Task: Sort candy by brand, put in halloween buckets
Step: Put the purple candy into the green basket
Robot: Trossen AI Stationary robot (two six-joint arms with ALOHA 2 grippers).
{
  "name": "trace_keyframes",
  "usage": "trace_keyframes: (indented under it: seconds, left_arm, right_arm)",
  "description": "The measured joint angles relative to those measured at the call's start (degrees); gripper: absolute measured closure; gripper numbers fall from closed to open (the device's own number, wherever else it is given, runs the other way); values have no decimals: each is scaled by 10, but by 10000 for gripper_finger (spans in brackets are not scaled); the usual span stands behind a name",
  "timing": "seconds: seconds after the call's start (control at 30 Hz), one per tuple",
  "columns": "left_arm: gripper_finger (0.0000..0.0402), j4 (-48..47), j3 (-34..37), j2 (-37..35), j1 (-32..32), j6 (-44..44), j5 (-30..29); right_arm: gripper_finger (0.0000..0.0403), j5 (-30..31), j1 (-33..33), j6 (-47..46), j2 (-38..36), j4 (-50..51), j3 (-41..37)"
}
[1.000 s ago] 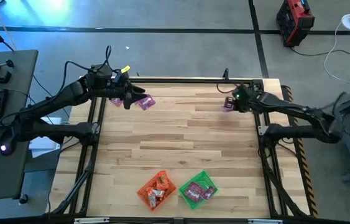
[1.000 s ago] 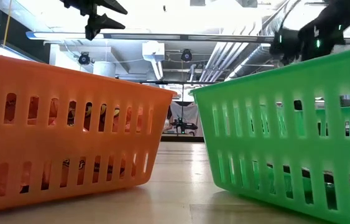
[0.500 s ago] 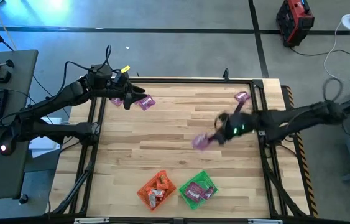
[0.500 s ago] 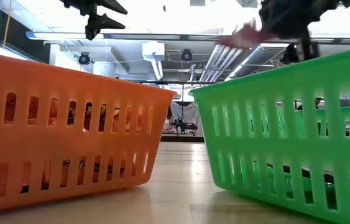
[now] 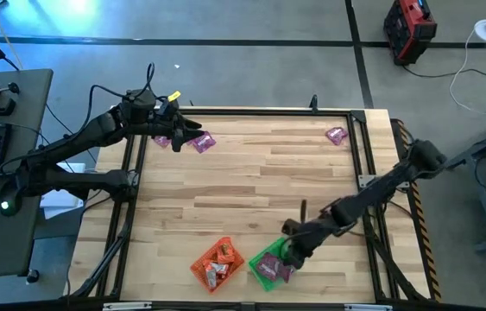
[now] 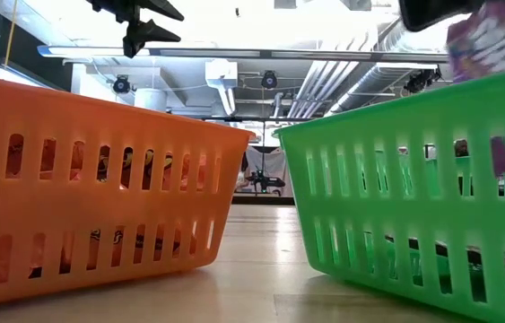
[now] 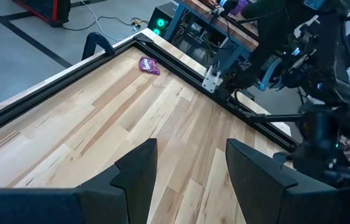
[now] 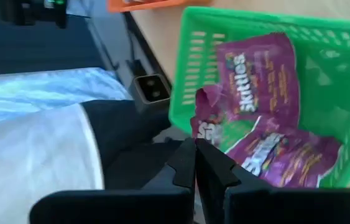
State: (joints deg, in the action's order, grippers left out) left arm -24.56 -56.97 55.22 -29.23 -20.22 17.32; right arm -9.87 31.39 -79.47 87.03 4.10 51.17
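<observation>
My right gripper (image 5: 287,256) is shut on a purple candy packet (image 8: 209,127) over the green bucket (image 5: 267,269), near the table's front edge. In the low view the packet (image 6: 488,43) shows above the green bucket's rim (image 6: 396,100). Two more purple packets (image 8: 268,81) lie inside that bucket. The orange bucket (image 5: 218,263) stands to its left with orange-red candy in it. My left gripper (image 5: 192,130) stays open in the air at the far left, above two purple packets (image 5: 203,142) lying on the table. My right gripper pinches a crumpled end of the purple packet (image 8: 203,132) between its two shut fingers. The fingers slant down from the table's right side. The packet is lifted clear, above the green bucket's rim.
One purple packet (image 5: 337,135) lies alone on the table near the far right corner, and shows in the left wrist view too (image 7: 149,65). Black rails (image 5: 363,155) frame the tabletop. Bare wood lies between the buckets and the far candy.
My right gripper has swung from the far right corner toward the near edge, rolling as it went, and carried the purple packet over the green bucket. It has stayed shut on the packet. One purple packet has stayed at the far right corner.
</observation>
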Motion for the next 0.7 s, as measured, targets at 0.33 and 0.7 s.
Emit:
trace_keyframes:
  seconds: [0.33, 0.7]
  left_arm:
    - [220, -1, 0, 0, 0, -1, 5]
    - [220, -14, 0, 0, 0, 4, 7]
  right_arm:
    - [387, -10, -25, 29, 42, 70, 66]
    - [217, -88, -46, 43, 35, 109, 69]
